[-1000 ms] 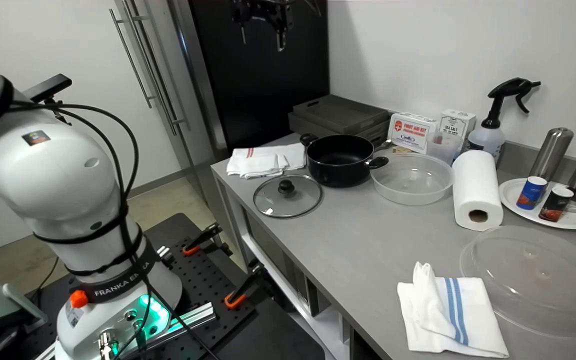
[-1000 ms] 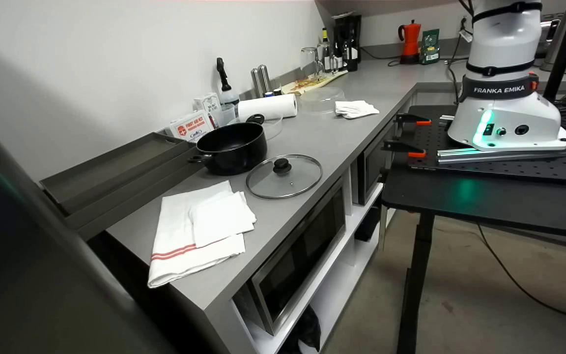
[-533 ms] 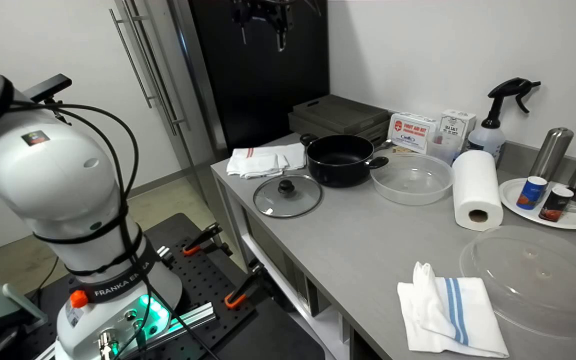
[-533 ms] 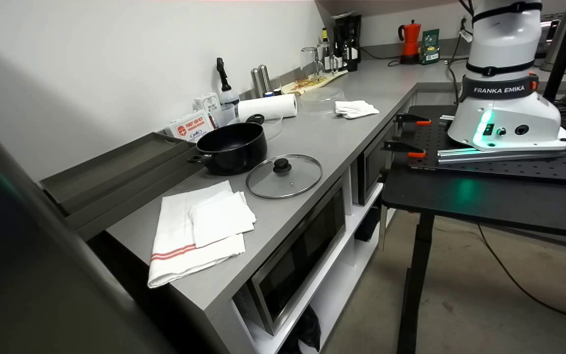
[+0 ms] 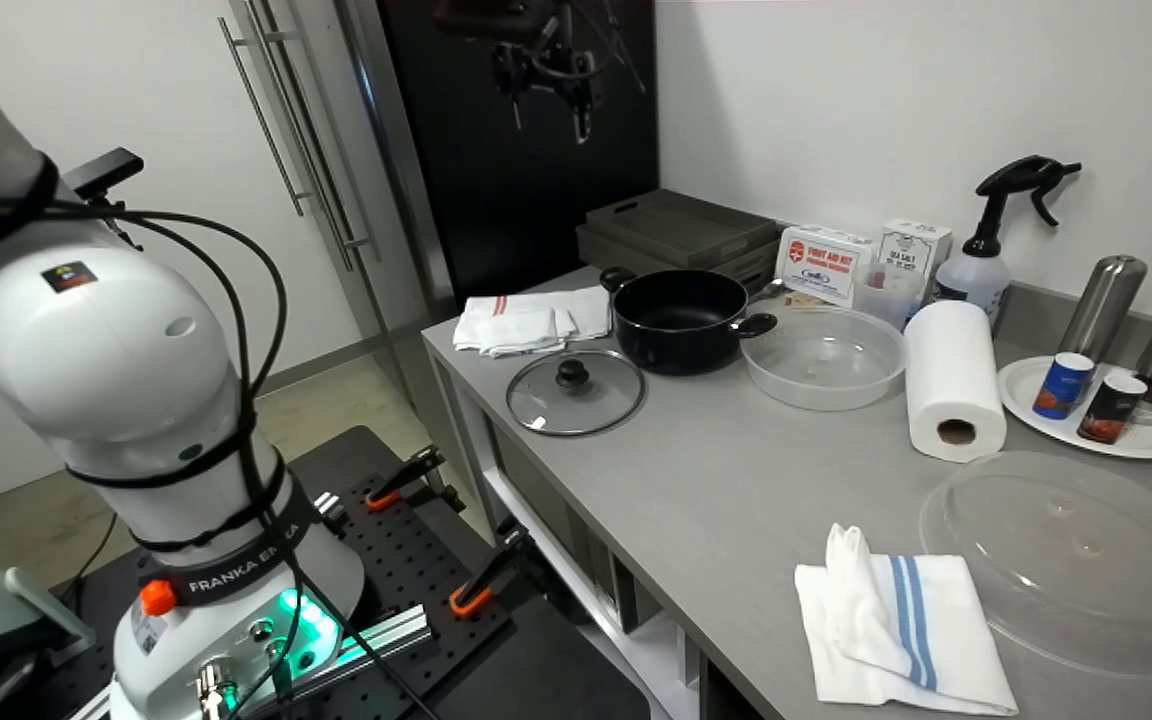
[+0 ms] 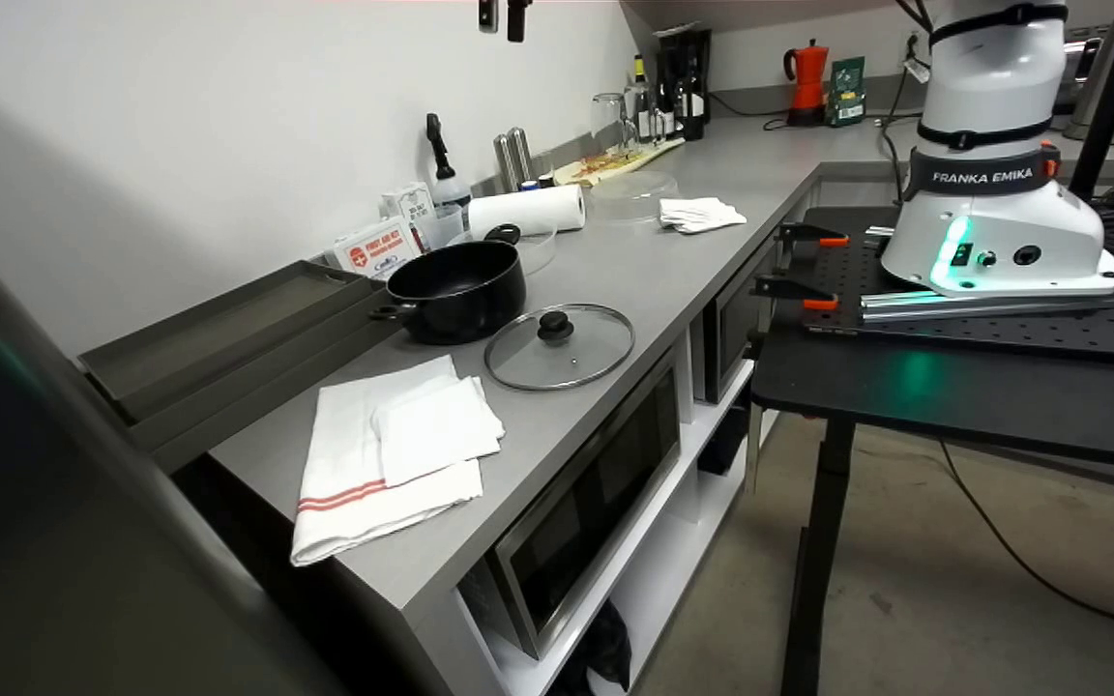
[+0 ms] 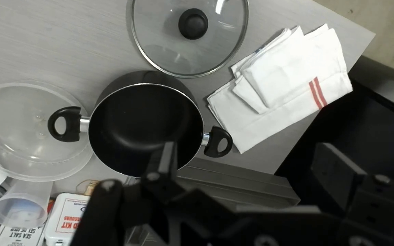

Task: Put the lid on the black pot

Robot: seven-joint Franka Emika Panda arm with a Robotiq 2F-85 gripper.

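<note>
- White Franka arm [image 5: 126, 350]: far left, in an exterior view.
- Red-striped towel [image 5: 533, 320]: folded on grey counter [image 5: 726, 480], near its end.
- Gripper [image 5: 550, 131]: hanging well above the counter, jaws spread wide, nothing held.
- Lid [image 5: 576, 395]: flat on counter, knob up, just beside the pot.
- Black pot [image 5: 681, 335]: upright, uncovered, between lid and clear bowl [image 5: 824, 380].
- Paper roll [image 5: 954, 375]: on its side, just right of the bowl; white plate [image 5: 1018, 388] next.

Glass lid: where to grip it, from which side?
Grip the dark centre knob, coming from straight above; likely best, since the lid lies flat on the counter with that knob standing up at its middle. The end effector is open.
</note>
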